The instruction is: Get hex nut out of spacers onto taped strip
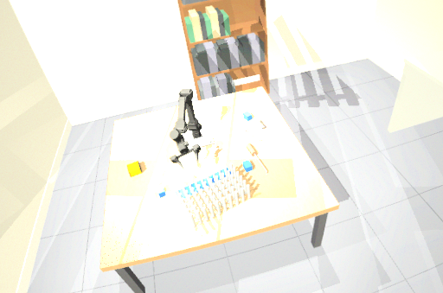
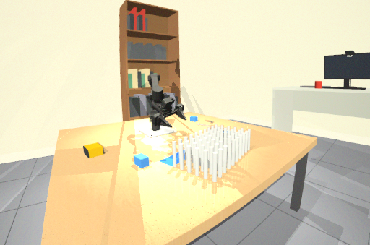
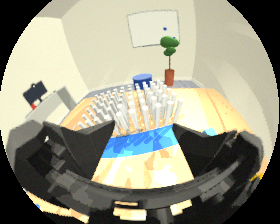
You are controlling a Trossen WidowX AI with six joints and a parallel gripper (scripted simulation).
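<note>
Exterior view: upright white spacers (image 2: 213,151) beside blue strip (image 2: 170,160); tool (image 2: 177,113) wide open, empty.

An office-like room: pale walls and a grey tiled floor (image 2: 325,216), a tall wooden bookshelf (image 2: 123,57) filled with rows of books, a white desk (image 2: 289,95) carrying a dark monitor (image 2: 346,66) and a red cup (image 2: 318,84), a wall whiteboard (image 3: 153,28), a potted plant (image 3: 169,56) and a blue stool (image 3: 143,80)

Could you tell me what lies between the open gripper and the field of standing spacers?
In the wrist view, only the blue taped strip on the table lies between the open, empty gripper and the spacers.
</note>
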